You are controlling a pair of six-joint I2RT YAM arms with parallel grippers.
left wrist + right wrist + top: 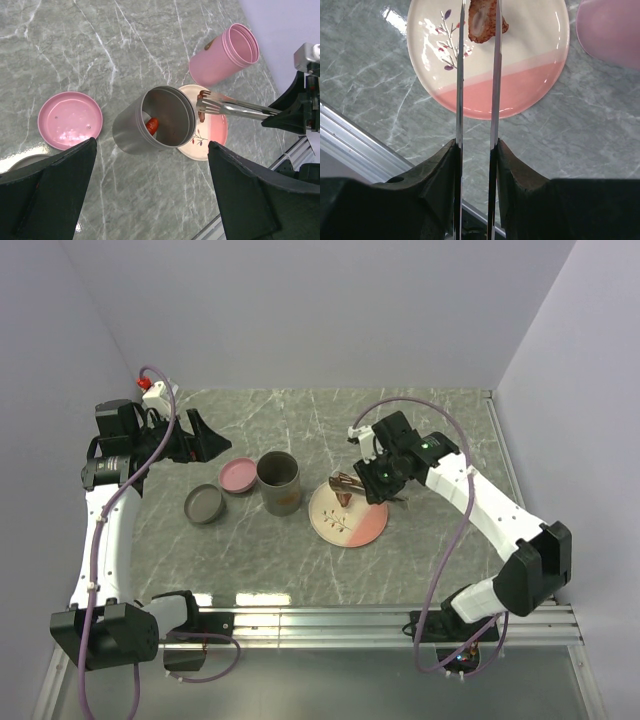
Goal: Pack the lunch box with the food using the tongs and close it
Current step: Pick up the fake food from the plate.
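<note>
The lunch box, a grey metal cylinder, stands open left of the cream-and-pink plate. A red sausage piece of food lies inside the lunch box. My right gripper is shut on the silver tongs. The tongs' tips pinch a brown food piece over the plate. The left wrist view shows the tongs and the brown piece at the plate's far side. My left gripper hangs open and holds nothing, back left of the lunch box.
A pink lid and a grey lid lie left of the lunch box. A pink cylinder stands upright beyond the plate. The metal rail runs along the near edge.
</note>
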